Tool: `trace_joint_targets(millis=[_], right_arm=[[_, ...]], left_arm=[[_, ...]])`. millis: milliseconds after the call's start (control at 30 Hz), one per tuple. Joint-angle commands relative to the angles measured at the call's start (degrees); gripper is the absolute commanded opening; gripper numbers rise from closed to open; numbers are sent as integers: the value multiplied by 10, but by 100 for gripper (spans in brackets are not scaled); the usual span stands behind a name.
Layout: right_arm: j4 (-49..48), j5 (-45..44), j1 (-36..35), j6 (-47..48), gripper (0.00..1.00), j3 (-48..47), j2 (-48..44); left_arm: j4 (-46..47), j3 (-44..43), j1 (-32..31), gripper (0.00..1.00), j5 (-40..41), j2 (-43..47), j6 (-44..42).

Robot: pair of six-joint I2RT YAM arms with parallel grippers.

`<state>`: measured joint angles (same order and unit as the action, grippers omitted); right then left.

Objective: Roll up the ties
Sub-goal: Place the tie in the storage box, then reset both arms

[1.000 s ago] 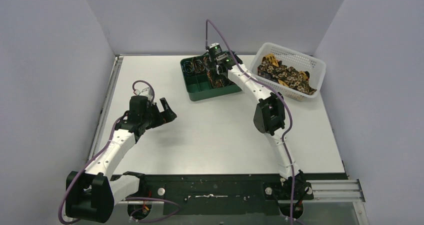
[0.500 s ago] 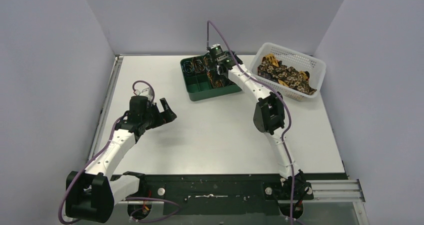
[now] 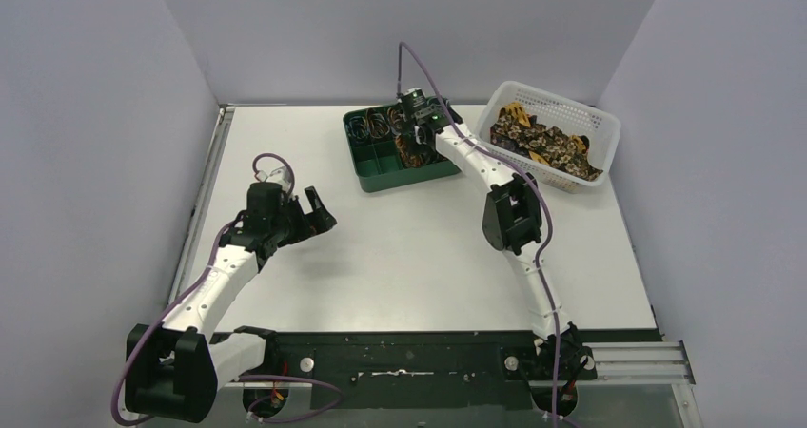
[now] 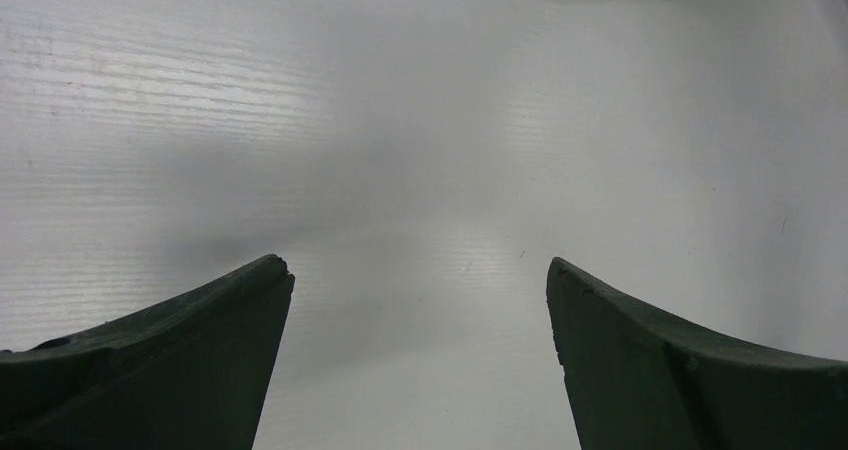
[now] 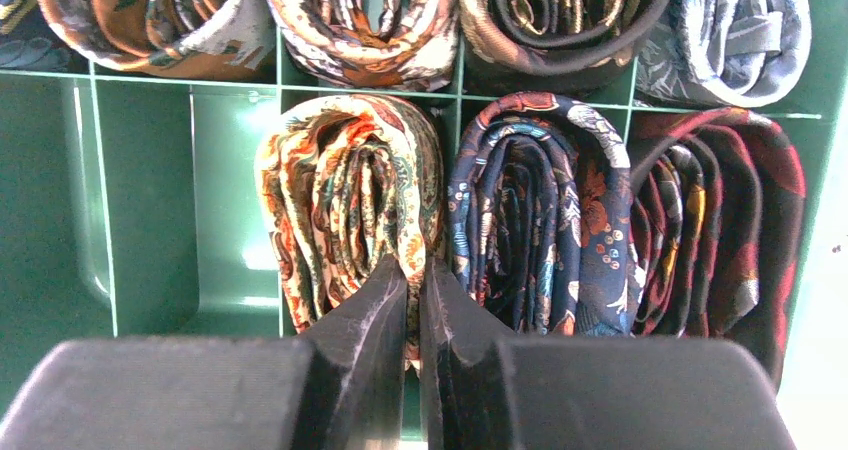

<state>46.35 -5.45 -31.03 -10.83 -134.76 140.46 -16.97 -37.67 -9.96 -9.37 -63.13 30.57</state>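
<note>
Over the green tray (image 3: 376, 169), right gripper (image 5: 413, 270) sits closed against rolled ties (image 5: 345, 200) (left gripper (image 4: 415, 270) apart).

Green tray (image 5: 140, 220); floral-print ties (image 5: 345, 185)

The worktop (image 3: 409, 247) is flat and white, with soft grey shadows on it. Three plain, pale grey-blue walls stand round it: the left wall (image 3: 95, 114), the back wall (image 3: 409, 19) and the right wall (image 3: 723, 162). A silver rail (image 3: 203, 190) runs down the worktop's left edge, and a black strip (image 3: 419, 357) lies along its near edge.
</note>
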Motion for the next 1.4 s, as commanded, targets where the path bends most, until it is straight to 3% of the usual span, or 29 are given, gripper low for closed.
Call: trace_joint_targets(millis=[0,300,367,533,667,867,933,1133,1367], right_arm=[[-27,-6,12,-16,3,12,7],[-22,-4,19,-6,6,7,16],[-17,-5,16,-3,16,-6,8],[-9,-18,-5,14,52,-19,-41],[-27,-23,-10,20,64,4,-90],[-53,7,-11,25,72,61,-147],[-72,15,-12,24,76,104,-182],[-236,-52,-10,-7,100,395,-371],[-341,-70,29,-68,100,655,-590]], left_arm=[[3,-25,5,97,-10,-2,-12],[5,-25,4,97,-12,-8,-13],[7,-25,4,97,-14,-7,-12],[9,-27,4,97,-10,-4,-11],[15,-28,4,97,-9,0,-5],[23,-28,5,97,-2,9,1],[33,-25,4,97,-1,20,2],[30,-25,4,97,58,59,1],[17,-33,3,97,165,134,-13]])
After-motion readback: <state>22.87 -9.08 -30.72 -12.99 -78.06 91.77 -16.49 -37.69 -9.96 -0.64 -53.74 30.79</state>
